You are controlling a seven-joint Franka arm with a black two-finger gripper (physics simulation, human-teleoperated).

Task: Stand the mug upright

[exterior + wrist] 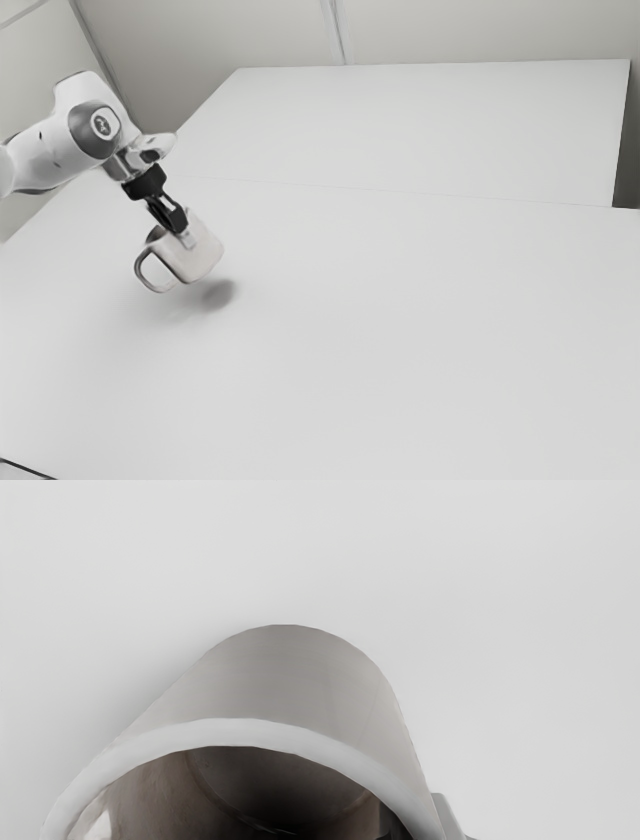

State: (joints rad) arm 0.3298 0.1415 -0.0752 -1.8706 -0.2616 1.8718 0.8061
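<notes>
In the exterior view the gripper is shut on the wall of the light grey mug near its rim. The mug hangs tilted above the table, its opening toward the hand and its handle on the exterior view's left. A shadow lies on the table beneath it. In the wrist view, the gripper has one finger inside the mug and the other against its outer wall. Looking past the pale rim, I see the dark interior; the handle is hidden there.
The white table extends widely around the mug. A seam crosses it behind the arm, and walls stand beyond its far edge. A dark cable lies at the exterior view's lower left corner.
</notes>
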